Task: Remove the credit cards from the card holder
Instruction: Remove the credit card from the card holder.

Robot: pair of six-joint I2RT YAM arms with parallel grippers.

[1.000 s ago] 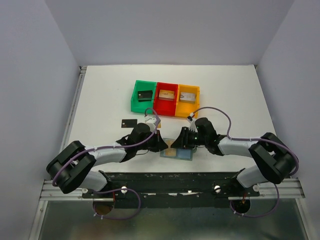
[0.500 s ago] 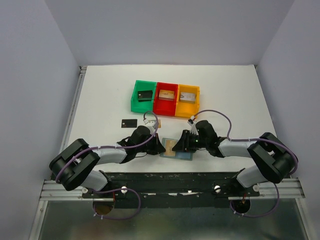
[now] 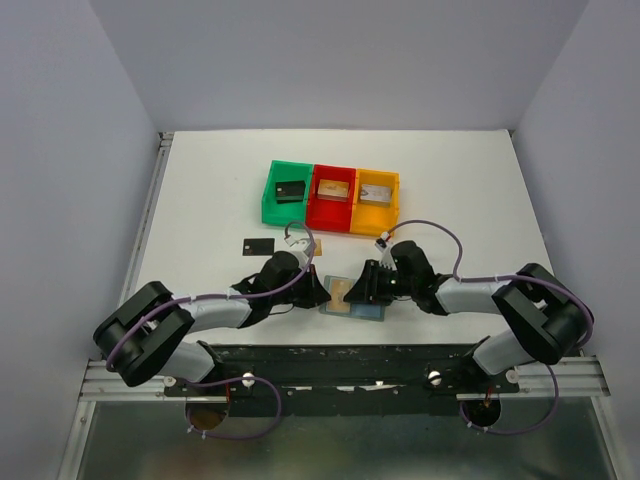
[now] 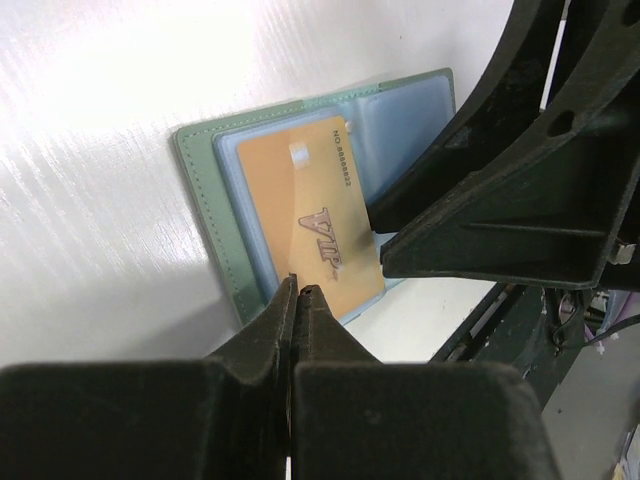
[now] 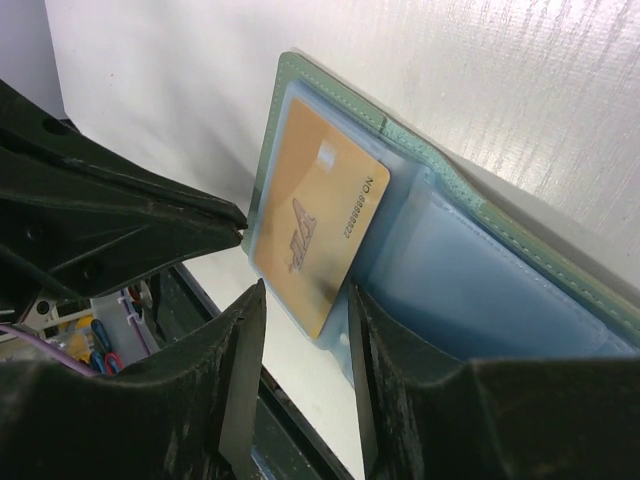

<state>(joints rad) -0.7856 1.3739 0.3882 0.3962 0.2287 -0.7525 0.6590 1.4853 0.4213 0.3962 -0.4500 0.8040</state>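
The card holder point(image 3: 362, 303) lies open and flat, pale grey-green outside with light blue clear pockets inside. A golden-tan card point(image 3: 340, 292) printed "VIP" sits on its left-hand page; in the left wrist view this card point(image 4: 310, 210) lies slightly askew over the blue pocket.

The holder rests on the table near my front edge, between the two arms. My left gripper point(image 3: 322, 293) has its fingers pressed together. In its own camera the closed tips point(image 4: 297, 290) meet the near edge of the golden card, and I cannot tell whether they pinch anything. My right gripper point(image 3: 358, 285) has its fingers apart. In its wrist view, the near corner of the golden card point(image 5: 315, 225) shows in the gap between them point(image 5: 305, 295). Whether a finger touches the holder point(image 5: 480, 290) I cannot tell.

The table point(image 3: 450, 200) is white, with plain pale grey walls on three sides. Farther back stand a green bin point(image 3: 270, 195), a red bin point(image 3: 332, 222) and a yellow bin point(image 3: 375, 228), joined in a row, each holding a card. A black card point(image 3: 257, 245) lies loose on the table, left of the holder.
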